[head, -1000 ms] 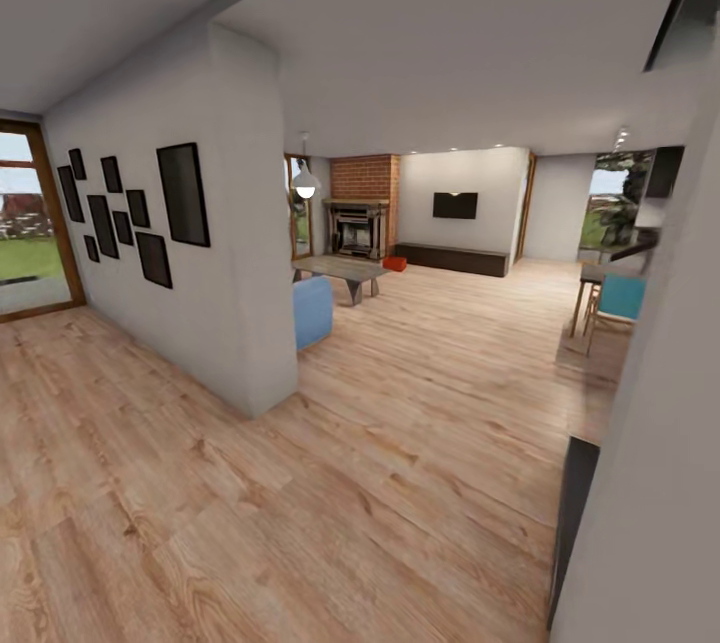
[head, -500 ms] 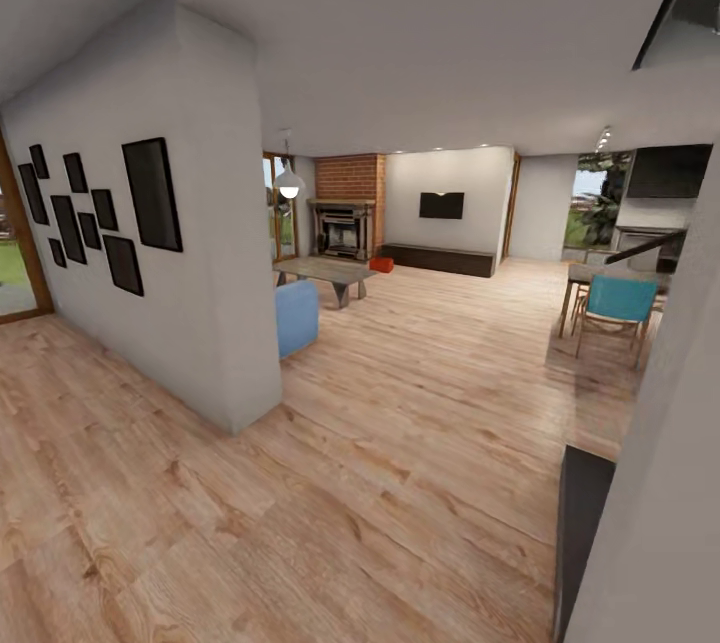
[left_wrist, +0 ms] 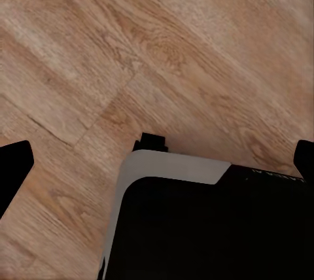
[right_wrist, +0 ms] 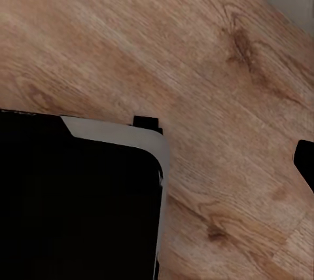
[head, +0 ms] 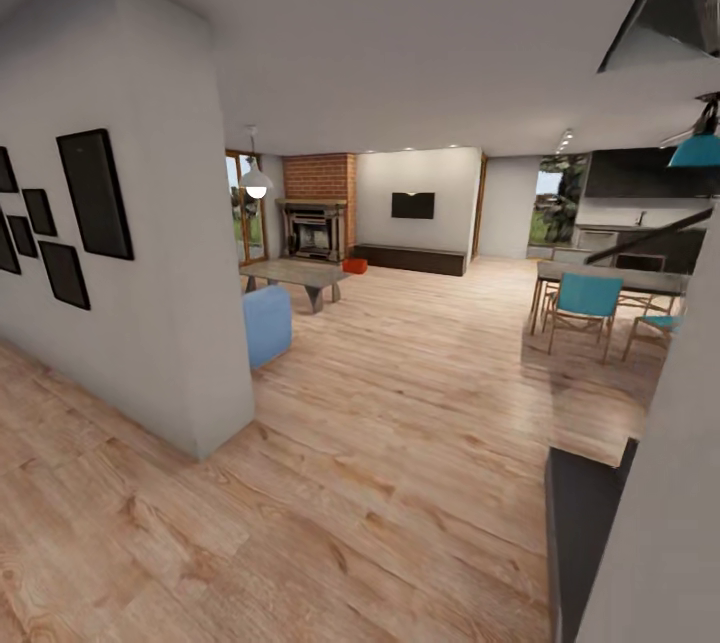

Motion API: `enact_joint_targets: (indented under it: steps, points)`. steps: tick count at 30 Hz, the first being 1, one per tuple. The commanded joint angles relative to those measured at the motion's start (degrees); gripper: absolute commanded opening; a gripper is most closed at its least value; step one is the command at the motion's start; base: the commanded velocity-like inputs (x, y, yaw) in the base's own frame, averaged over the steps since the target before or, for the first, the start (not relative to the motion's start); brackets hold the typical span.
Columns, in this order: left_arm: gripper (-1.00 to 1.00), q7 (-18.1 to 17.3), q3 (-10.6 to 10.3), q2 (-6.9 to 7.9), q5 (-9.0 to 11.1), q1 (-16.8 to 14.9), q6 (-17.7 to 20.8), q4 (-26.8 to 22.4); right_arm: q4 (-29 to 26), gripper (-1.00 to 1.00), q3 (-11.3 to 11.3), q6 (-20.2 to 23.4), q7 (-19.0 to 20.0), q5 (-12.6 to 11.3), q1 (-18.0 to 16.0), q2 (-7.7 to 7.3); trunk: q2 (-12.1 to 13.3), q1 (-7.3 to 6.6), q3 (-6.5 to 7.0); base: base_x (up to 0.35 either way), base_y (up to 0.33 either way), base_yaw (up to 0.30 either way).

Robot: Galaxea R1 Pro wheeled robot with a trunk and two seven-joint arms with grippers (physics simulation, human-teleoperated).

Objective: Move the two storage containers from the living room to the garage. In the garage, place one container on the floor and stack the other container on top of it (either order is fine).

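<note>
at twelve o'clock, far ahead, a red box (head: 354, 266) sits by the fireplace (head: 311, 229); the wall corner (head: 215, 323) risks clipping the base. gripper states: cannot tell.

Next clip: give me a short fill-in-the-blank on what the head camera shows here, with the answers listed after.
1. The small red-orange storage container sits on the floor beside the brick ____.
2. The floor is made of light ____ planks.
3. The chair at the dining table is ____ in colour.
4. The dark frames hang on the ____.

Missing words: fireplace; wood; blue; wall
</note>
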Motion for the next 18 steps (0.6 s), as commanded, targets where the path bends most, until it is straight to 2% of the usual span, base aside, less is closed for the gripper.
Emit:
enact_joint_targets:
  steps: [1,18]
  points:
    - [1.00,0.0,0.3,-0.01,0.3,0.0,0.0,0.0,0.2,1.00,0.4,-0.3,0.1,0.1,-0.1,-0.02,-0.1,0.04,-0.09,0.319,0.179,-0.012]
    - [1.00,0.0,0.3,-0.01,0.2,0.0,0.0,0.0,0.2,1.00,0.5,-0.7,0.0,0.2,-0.1,-0.05,-0.1,0.04,-0.09,0.318,0.171,-0.002]
